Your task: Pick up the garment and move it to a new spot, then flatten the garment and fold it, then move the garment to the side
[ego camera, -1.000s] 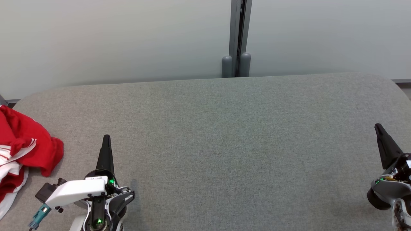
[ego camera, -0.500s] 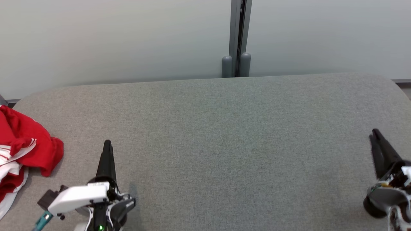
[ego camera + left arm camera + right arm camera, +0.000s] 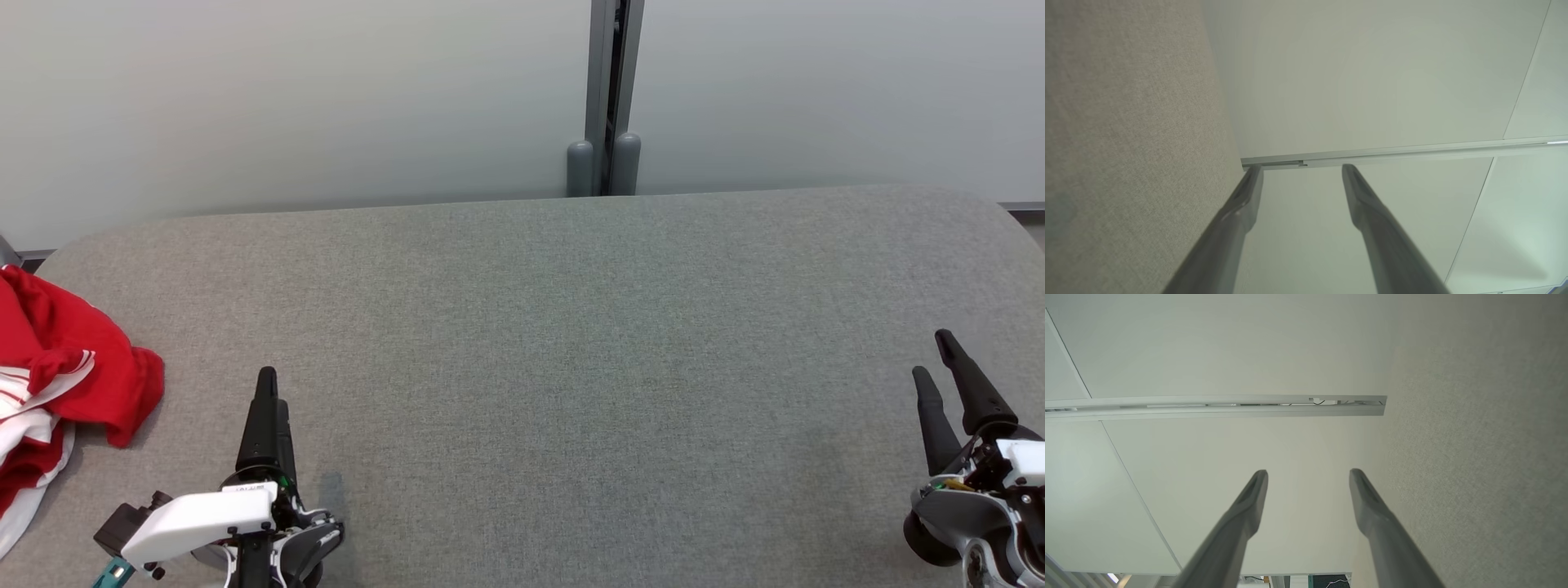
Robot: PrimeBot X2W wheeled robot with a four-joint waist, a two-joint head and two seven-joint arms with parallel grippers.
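Note:
The garment (image 3: 57, 384), red with white stripes, lies crumpled at the far left edge of the grey felt table (image 3: 539, 343) in the head view. My left gripper (image 3: 268, 384) stands at the lower left, to the right of the garment and apart from it. Its fingers (image 3: 1245, 196) are spread wide in the left wrist view (image 3: 1301, 168), with nothing between them. My right gripper (image 3: 935, 355) hovers at the lower right, far from the garment. It is open and empty, as the right wrist view (image 3: 1308, 473) shows.
A pale wall with a grey vertical post (image 3: 606, 98) runs behind the table's far edge. The table corners are rounded. Both wrist views look along the table surface toward the wall.
Both grippers have gone from shut to open. Both have come down a little toward the table. The garment has not moved.

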